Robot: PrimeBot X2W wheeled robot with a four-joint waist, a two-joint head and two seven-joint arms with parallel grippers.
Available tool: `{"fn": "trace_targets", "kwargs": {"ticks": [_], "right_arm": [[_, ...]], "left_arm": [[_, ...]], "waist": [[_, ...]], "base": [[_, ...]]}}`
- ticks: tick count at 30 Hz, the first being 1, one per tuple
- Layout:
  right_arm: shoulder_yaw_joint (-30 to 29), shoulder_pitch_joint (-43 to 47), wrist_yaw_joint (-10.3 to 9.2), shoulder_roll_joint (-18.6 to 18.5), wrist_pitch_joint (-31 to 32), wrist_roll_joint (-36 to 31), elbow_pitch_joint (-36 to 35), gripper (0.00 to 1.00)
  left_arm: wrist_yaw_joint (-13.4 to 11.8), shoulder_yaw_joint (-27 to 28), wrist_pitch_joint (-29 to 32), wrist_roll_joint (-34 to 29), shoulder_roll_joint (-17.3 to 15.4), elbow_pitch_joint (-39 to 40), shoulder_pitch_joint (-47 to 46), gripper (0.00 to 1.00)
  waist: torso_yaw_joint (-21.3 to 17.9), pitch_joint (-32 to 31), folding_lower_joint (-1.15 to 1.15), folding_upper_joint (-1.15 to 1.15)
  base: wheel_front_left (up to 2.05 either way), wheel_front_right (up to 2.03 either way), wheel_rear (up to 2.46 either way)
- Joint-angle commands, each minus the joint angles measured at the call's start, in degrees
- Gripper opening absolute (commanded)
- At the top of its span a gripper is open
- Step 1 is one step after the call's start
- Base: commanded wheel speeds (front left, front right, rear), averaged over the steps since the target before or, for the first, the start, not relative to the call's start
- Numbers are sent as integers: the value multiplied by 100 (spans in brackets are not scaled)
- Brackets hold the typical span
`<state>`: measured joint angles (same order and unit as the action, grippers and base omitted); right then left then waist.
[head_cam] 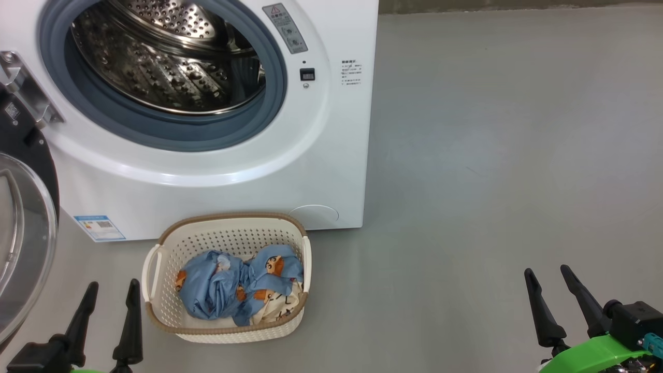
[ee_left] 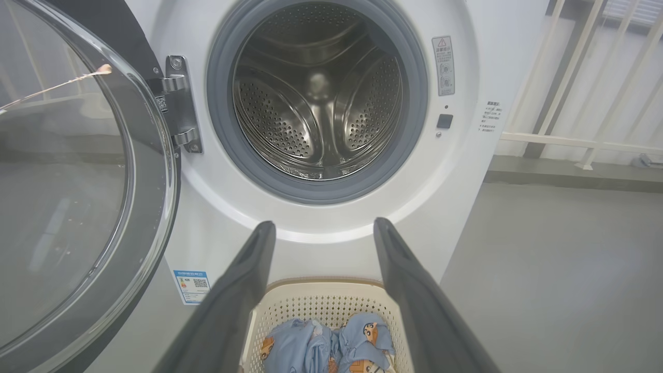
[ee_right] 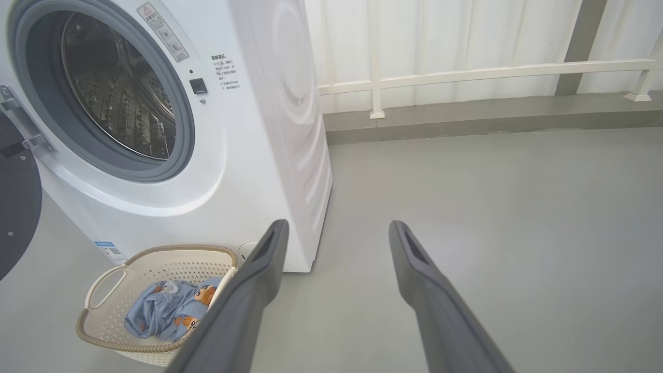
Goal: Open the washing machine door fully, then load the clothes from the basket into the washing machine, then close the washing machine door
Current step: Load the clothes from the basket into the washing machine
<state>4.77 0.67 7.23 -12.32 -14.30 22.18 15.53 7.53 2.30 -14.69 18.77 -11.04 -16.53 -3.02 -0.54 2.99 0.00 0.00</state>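
The washing machine door (head_cam: 23, 228) stands open at the left edge of the frame, and the drum (head_cam: 166, 67) of the washing machine (head_cam: 342, 155) is exposed at upper left. The clothes (head_cam: 233, 285) lie bunched in the basket (head_cam: 228, 216) at lower centre. They look soft, light and limp, so pinching a raised fold atop the heap seems best. Whether it is one garment or several is hard to tell. The left gripper (head_cam: 114, 284), lower left, and the right gripper (head_cam: 546, 269), lower right, both have their jaws apart and hold nothing.
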Motion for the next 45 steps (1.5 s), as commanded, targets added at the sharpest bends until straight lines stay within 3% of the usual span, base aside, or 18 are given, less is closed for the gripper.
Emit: {"fn": "trace_targets", "kwargs": {"ticks": [1,16,32,45], "right_arm": [[67,-10,25,-82,-70,29,-140,100],[83,-9,25,-91,-70,36,-162,100],[127,-17,25,-91,-70,39,-162,100],[162,-73,25,-75,-70,41,-181,100]], "left_arm": [[-5,207,-30,47,-123,156,-67,100],[-4,180,-30,218,-124,97,-74,100],[-4,29,-30,321,-201,73,-97,100],[-4,10,-30,146,-123,5,-130,100]], "waist": [[6,-1,0,0],[52,2,0,0],[64,0,0,0],[74,96,0,0]], "base": [[0,0,0],[4,-9,5],[81,-156,75],[25,-26,2]]}}
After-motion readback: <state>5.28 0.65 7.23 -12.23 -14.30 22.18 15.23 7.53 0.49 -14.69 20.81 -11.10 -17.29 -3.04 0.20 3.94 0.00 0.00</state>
